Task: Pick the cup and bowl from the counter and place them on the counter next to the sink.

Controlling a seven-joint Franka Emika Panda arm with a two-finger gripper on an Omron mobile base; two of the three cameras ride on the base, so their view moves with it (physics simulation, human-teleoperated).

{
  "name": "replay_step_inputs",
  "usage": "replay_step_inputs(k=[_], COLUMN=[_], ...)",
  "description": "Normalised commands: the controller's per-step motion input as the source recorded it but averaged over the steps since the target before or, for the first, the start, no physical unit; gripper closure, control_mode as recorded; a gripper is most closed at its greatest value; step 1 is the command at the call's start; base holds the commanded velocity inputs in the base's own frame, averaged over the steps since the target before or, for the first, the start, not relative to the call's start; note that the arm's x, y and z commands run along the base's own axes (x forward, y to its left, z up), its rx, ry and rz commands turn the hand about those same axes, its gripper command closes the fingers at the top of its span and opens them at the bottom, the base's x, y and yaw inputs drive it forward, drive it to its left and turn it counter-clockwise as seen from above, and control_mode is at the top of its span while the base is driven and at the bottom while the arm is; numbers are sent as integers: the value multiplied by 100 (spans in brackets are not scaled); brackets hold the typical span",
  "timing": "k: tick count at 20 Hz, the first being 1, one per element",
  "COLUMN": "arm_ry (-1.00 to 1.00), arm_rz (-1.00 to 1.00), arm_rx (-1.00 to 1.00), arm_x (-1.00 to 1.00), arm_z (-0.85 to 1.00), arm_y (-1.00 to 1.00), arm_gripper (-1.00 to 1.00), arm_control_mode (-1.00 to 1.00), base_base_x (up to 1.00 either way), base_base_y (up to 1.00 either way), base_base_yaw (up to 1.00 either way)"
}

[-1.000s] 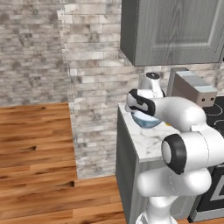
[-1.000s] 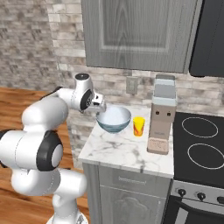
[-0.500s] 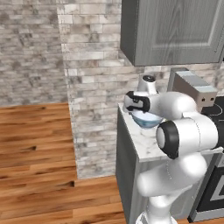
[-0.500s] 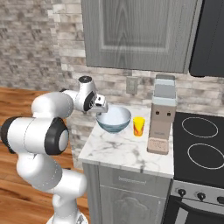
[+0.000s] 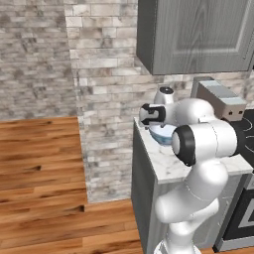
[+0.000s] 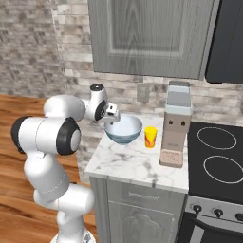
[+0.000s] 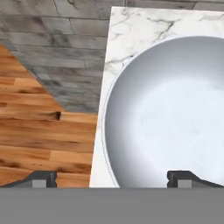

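Bowl (image 6: 123, 129) sits on the white marble worktop (image 6: 137, 163), toward its back left corner, near the brick wall. Light blue outside, pale whitish inside. Upright, nothing in it that I can see. In the hand view its pale interior (image 7: 170, 118) spreads across the right side, with the worktop edge (image 7: 131, 26) and the wood floor (image 7: 39, 131) to the left.

Cup (image 6: 150, 137), small and bright yellow with a red mark on its side, stands upright just beside the bowl on its right, apart from it. I can't make out the mark as writing.

Gripper (image 6: 113, 115) hangs over the bowl's left rim. In the hand view the two dark fingertips (image 7: 183, 178) stand wide apart, one over the bowl's inside and the other out past the worktop edge over the floor. Jaws are apart and hold nothing. I cannot tell whether a tip touches the rim.

Right of the cup stands a tall grey-and-tan appliance (image 6: 176, 124) with two small dark marks on its front; no legible label. A wall outlet (image 6: 143, 92) is on the brick behind the bowl. Grey cabinet (image 6: 152, 38) hangs above. Black stove top (image 6: 218, 161) adjoins the worktop on the right, with knobs along its front.

From the left base view, the arm (image 5: 198, 144) hides most of the bowl (image 5: 161, 133).
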Motion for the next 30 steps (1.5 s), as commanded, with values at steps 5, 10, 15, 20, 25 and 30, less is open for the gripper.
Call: replay_step_inputs(k=[5,10,15,20,25,30], arm_ry=[2,1,0,0,0,0], arm_rz=[0,0,0,0,0,0], arm_rx=[0,0,0,0,0,0], arm_x=[31,19,1,0,0,0], arm_z=[-14,-18,-12,-20,-18,-15], arm_y=[-17,-3,0,3,2,0], arm_gripper=[-100,-100,-100,-100,-100,-100], arm_control_mode=[-100,-100,-100,-100,-100,-100], base_base_x=[0,0,0,0,0,0], base_base_y=[0,0,0,0,0,0], base_base_yaw=[0,0,0,0,0,0])
